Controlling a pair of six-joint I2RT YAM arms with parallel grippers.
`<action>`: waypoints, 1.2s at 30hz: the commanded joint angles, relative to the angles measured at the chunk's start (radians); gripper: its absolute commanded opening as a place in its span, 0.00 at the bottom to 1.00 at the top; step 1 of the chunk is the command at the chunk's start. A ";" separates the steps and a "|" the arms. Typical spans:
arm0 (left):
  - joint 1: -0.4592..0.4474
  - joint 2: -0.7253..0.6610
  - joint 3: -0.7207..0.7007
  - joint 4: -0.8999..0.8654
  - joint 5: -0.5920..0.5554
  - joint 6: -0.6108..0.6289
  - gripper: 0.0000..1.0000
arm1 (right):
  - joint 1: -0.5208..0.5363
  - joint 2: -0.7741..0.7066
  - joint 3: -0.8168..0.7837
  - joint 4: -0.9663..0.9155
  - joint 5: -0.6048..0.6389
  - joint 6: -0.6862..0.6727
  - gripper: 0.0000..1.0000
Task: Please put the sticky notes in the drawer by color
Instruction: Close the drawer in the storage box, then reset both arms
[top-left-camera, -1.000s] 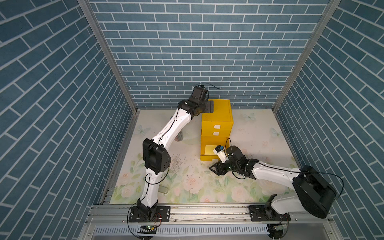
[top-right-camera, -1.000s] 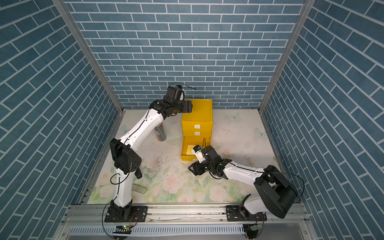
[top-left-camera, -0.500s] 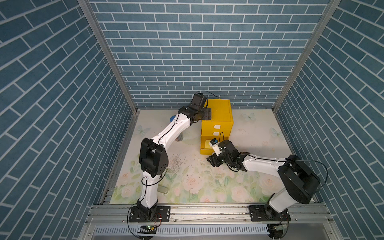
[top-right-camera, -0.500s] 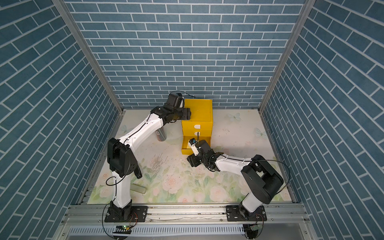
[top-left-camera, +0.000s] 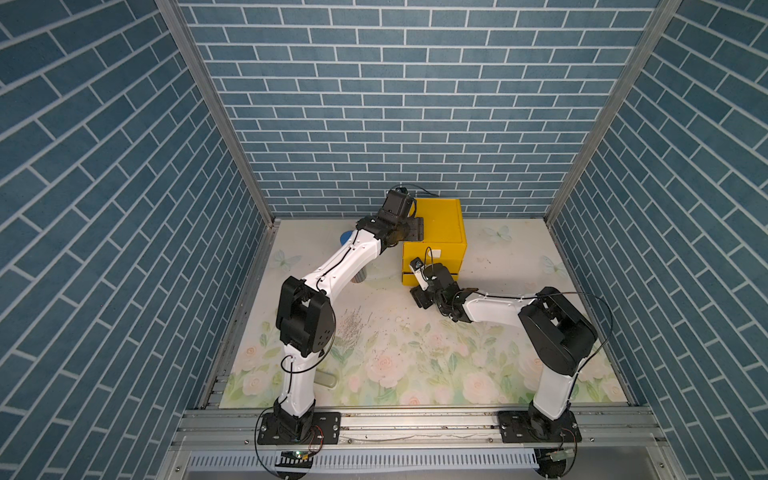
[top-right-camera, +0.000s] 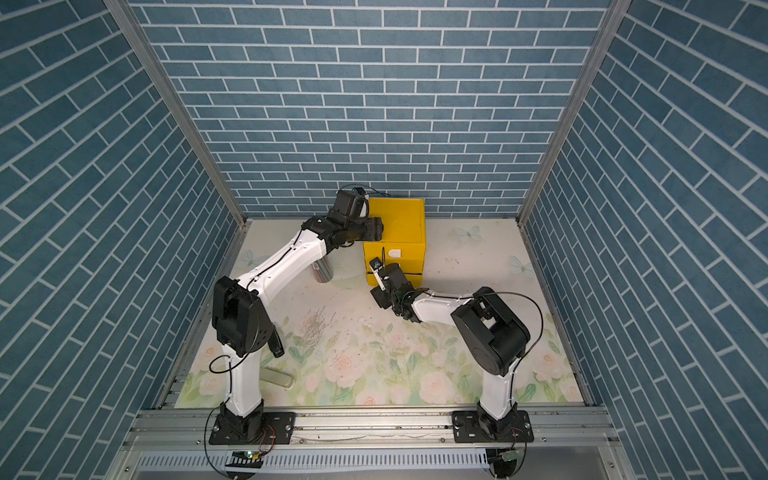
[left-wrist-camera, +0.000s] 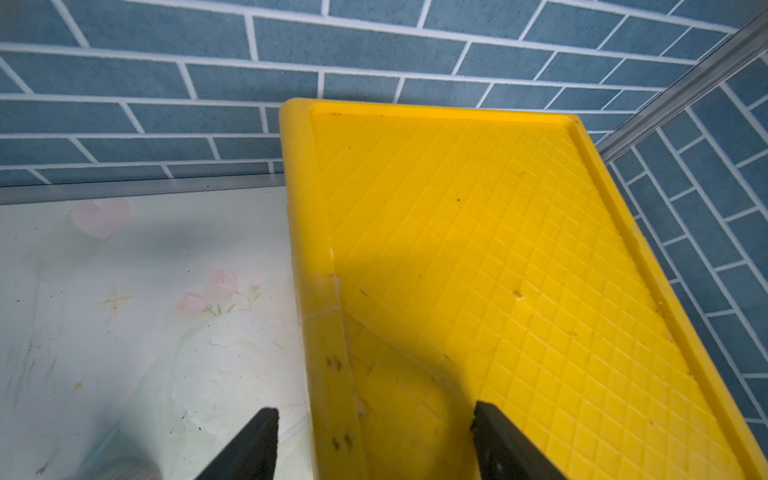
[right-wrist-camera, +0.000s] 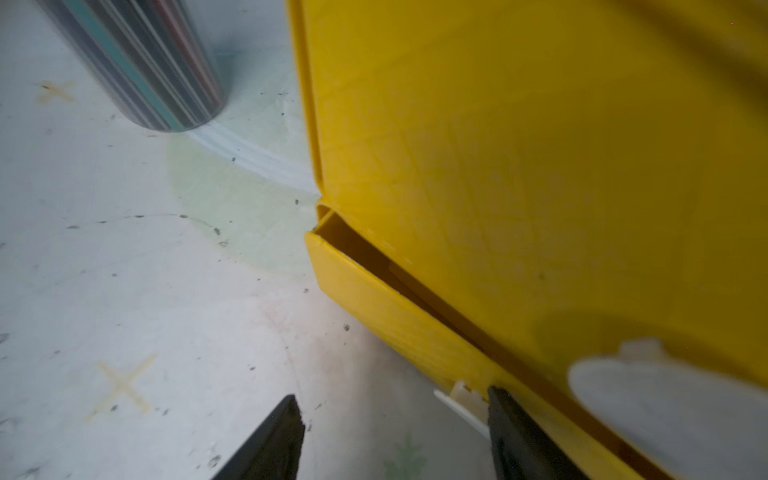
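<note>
Right gripper (right-wrist-camera: 392, 399), jaws apart and empty, sits low before the drawer (right-wrist-camera: 498, 145), one finger beside the white handle (right-wrist-camera: 459, 392) of its barely ajar bottom tray (right-wrist-camera: 374, 307). Off-centre force could jam the tray or slide the whole drawer, since the left gripper (left-wrist-camera: 374, 409), open astride the top edge, clamps nothing. No sticky notes show.

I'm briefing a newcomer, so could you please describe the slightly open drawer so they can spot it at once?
Find the yellow cabinet by the back wall. Its lowest drawer, in front of the right gripper, is the one: unlike the flush drawer front above, it juts out, leaving a dark gap.
</note>
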 joint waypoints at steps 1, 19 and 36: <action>-0.010 -0.011 -0.036 -0.075 0.012 0.020 0.78 | -0.010 0.057 0.013 0.020 0.119 -0.044 0.73; -0.003 -0.334 -0.091 0.074 -0.148 0.071 0.99 | 0.020 -0.468 -0.297 0.388 -0.025 -0.054 0.93; 0.185 -1.107 -1.399 0.968 -0.440 0.387 1.00 | -0.399 -0.957 -0.822 0.626 -0.049 -0.218 0.99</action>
